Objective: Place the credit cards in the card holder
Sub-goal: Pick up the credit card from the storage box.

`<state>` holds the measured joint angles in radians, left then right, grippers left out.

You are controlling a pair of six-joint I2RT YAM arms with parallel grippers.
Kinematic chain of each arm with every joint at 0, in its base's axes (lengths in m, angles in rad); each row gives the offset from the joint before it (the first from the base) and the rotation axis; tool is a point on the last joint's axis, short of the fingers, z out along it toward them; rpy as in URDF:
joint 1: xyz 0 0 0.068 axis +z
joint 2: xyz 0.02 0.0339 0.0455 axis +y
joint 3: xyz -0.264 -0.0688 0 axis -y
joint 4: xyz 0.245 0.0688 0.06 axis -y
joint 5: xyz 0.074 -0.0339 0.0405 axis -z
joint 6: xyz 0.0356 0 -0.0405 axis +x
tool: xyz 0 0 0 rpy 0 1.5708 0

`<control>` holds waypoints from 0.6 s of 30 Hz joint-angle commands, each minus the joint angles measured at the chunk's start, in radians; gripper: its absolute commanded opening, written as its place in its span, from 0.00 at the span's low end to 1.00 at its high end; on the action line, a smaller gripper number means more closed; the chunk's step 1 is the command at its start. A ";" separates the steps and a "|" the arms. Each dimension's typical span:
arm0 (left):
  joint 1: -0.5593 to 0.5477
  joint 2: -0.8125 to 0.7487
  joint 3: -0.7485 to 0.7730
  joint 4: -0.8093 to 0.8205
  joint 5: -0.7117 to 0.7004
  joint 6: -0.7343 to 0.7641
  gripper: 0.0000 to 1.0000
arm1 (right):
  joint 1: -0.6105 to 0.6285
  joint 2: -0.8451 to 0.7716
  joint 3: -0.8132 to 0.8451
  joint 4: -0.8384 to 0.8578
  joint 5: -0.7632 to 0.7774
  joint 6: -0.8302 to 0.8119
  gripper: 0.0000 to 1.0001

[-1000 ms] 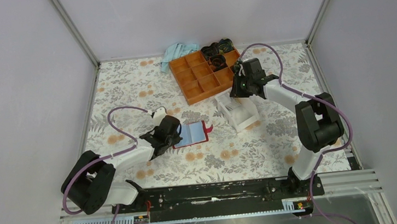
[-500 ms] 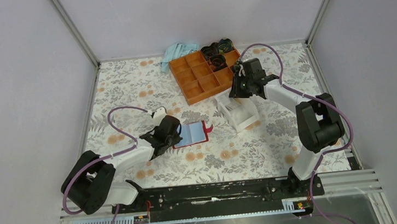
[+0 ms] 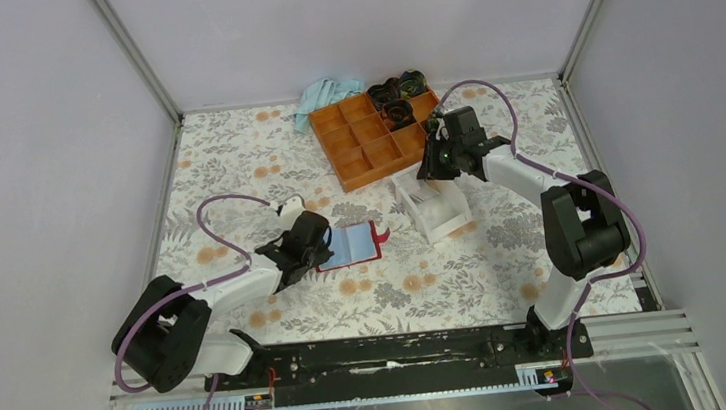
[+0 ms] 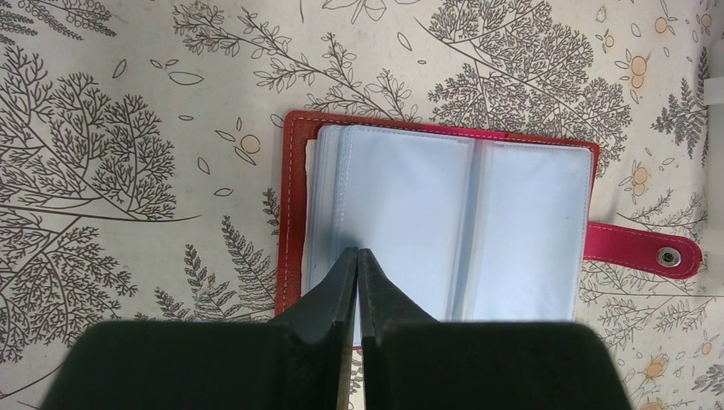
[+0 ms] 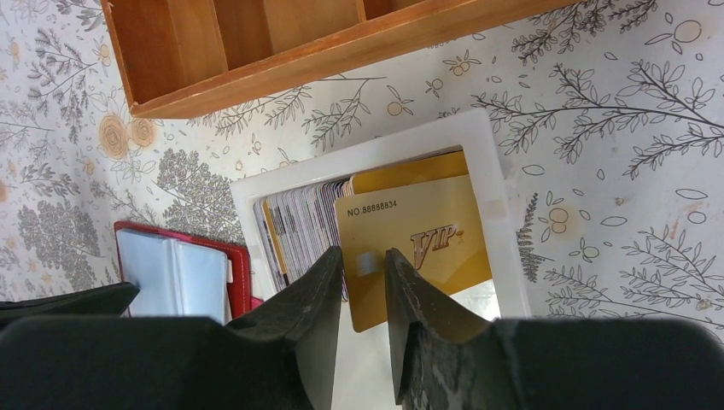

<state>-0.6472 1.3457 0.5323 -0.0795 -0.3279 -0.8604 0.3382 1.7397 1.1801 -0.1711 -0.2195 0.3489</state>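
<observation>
Right end effector angled down, released over gold credit card, left end effector clenched, tips on card holder.

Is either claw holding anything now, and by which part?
Nothing clearly. The right gripper is open over a gold card. The left gripper is shut, tips on a clear page of the wallet; whether it pinches that page cannot be told.
</observation>
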 commanded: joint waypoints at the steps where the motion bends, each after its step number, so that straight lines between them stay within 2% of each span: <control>1: 0.006 0.008 -0.007 0.000 0.006 0.012 0.07 | 0.003 -0.051 0.002 0.015 -0.044 0.018 0.31; 18: 0.006 0.015 0.003 -0.005 0.006 0.015 0.08 | 0.004 -0.072 0.014 0.002 -0.021 0.010 0.29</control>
<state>-0.6468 1.3457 0.5323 -0.0799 -0.3275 -0.8604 0.3382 1.7218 1.1801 -0.1722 -0.2302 0.3557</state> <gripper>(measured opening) 0.077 0.301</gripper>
